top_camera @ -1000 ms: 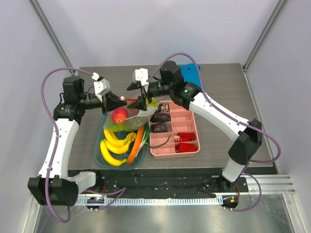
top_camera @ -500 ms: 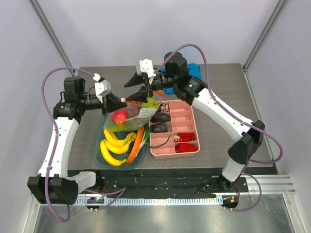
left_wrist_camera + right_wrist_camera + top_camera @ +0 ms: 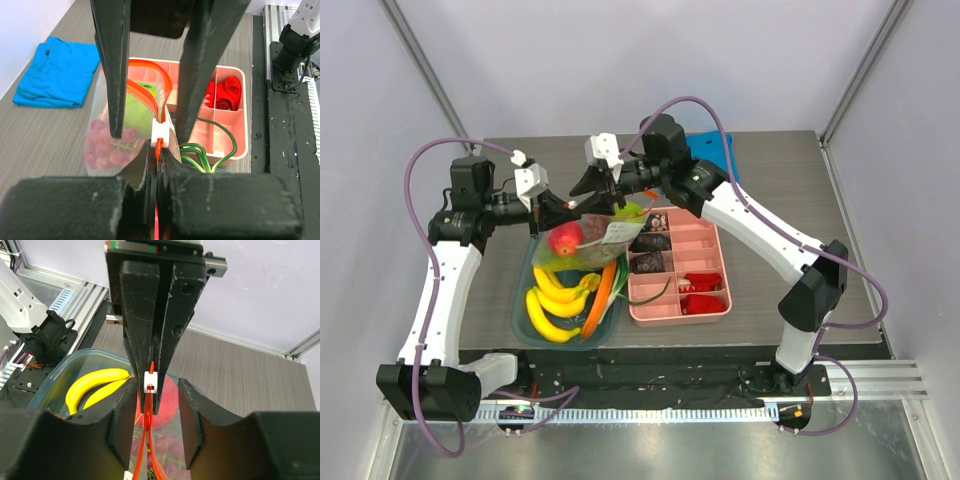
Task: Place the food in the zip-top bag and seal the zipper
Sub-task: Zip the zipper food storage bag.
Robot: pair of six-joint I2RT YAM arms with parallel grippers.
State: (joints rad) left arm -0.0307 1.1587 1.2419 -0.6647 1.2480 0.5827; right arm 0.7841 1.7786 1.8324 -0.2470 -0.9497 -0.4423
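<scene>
Zipper (image 3: 141,93) stays pinched in the closed left claw (image 3: 157,150); right claw (image 3: 155,390), jaws narrower but apart, now straddles the white slider (image 3: 150,381).

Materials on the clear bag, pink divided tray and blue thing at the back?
Clear zip-top bag: thin glossy plastic film, see-through, crinkled. Pink divided tray: likely rigid moulded plastic, matte, thin dividers. Blue cloth: soft fabric, folds and seams visible.

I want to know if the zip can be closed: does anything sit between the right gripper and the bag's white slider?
Nothing visible. The right gripper straddles the slider with clear gaps either side; the left gripper pinches the zipper strip right beside it.
</scene>
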